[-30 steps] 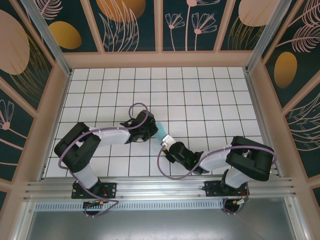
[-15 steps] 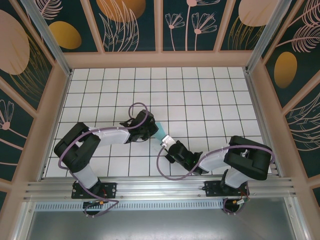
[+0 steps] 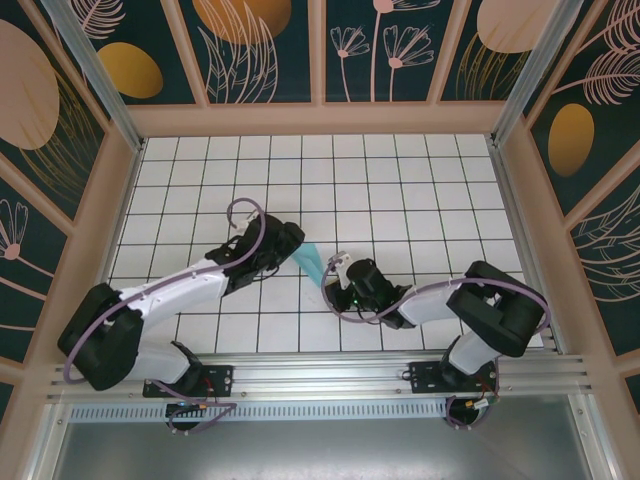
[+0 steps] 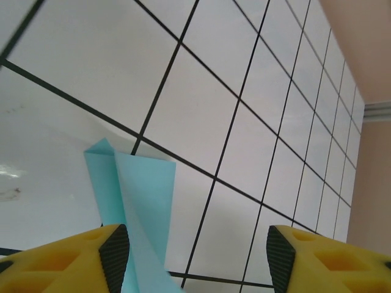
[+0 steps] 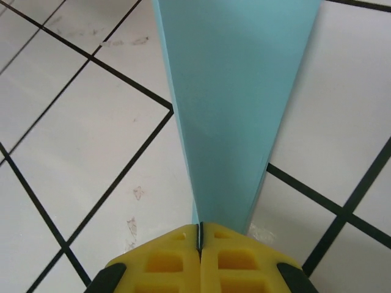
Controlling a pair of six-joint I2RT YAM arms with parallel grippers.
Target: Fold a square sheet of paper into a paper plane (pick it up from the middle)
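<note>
Two jaws of the right gripper (image 5: 200, 235) are being pressed shut on the narrow end of the paper plane (image 5: 238, 91), near the middle of the table (image 3: 420, 200). Beyond it, the left gripper (image 4: 198, 256) is being held wide, with one finger (image 4: 115, 250) just beside the paper.

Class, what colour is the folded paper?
The folded paper is plain light turquoise; right wrist view shows it best.

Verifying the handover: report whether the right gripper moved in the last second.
Yes: the right gripper turned, but its fingertips barely shifted.
</note>
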